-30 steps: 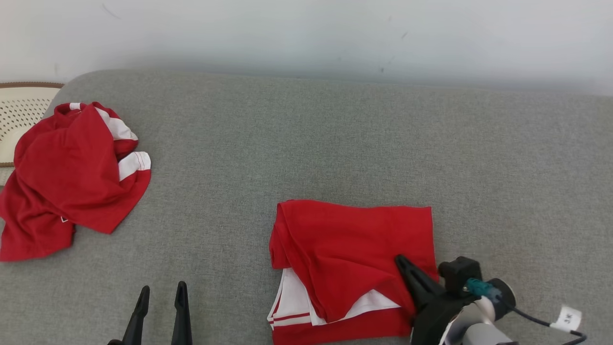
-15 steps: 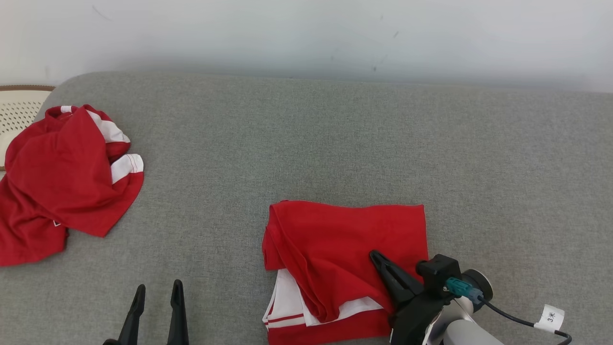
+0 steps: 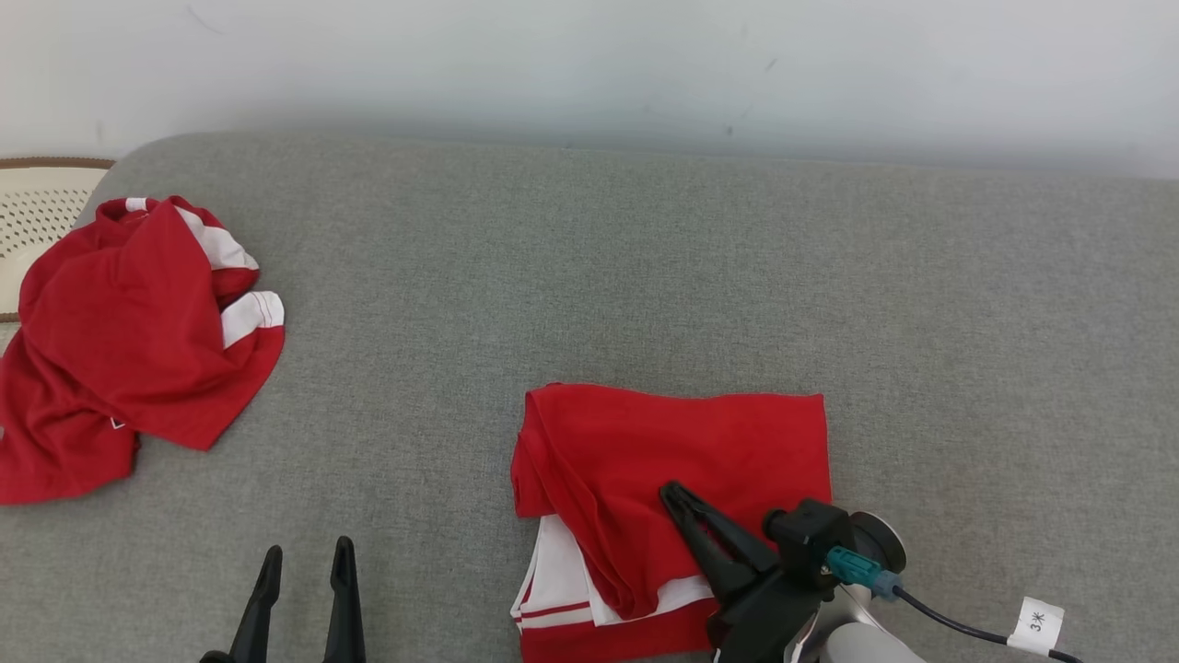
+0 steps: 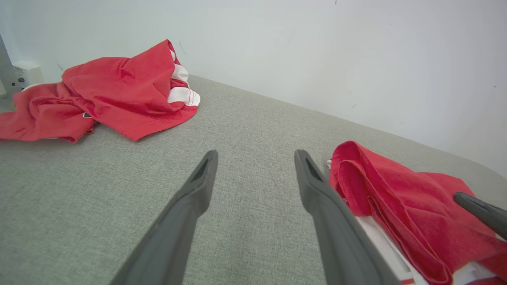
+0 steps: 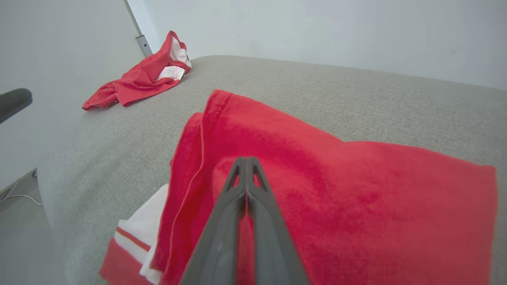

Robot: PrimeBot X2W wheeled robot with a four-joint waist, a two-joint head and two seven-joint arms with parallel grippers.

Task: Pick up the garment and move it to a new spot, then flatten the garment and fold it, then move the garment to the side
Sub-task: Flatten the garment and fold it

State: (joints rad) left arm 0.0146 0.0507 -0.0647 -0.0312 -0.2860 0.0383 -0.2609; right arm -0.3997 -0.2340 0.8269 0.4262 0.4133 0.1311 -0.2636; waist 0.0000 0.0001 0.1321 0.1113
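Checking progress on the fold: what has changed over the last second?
The shut right gripper slid toward the robot's left across the folded garment, gripping nothing visibly. The folded garment itself, the open left gripper and the crumpled garment stayed put; small shifts are camera motion.

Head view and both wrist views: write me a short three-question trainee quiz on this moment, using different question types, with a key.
1. True or false: the left gripper stands open over the grey cushion, holding nothing.
2. Fill in: the crumpled garment lies to the robot's ____ of the folded garment.
3. The right gripper's shut fingers rest over: A the crumpled garment; B the folded garment; C bare grey cushion.
Key: 1 true; 2 left; 3 B.
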